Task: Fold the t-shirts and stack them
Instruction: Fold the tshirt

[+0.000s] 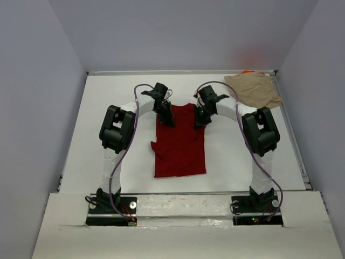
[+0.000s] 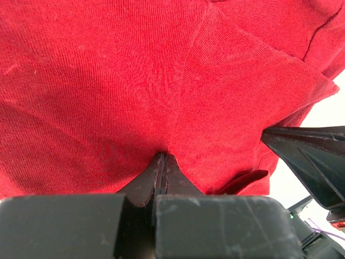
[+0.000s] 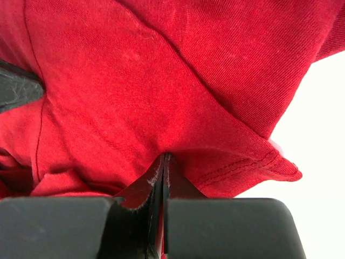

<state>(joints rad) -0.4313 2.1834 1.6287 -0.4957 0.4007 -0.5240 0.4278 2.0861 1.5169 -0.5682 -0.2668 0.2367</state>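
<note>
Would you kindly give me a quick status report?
Left gripper, right gripper: both shut on red shirt, far part. Tan shirt far right. Nothing in the way.

A white table [image 1: 108, 97] sits boxed in by plain grey walls [image 1: 32, 81], a thin rail [image 1: 294, 135] along its right edge.

orange fabric [image 1: 248, 71]: mostly hidden behind tan t-shirt [image 1: 253, 89] | red t-shirt [image 1: 179, 143]: far corners hidden under left gripper [image 1: 168, 121], right gripper [image 1: 199, 122]
</note>
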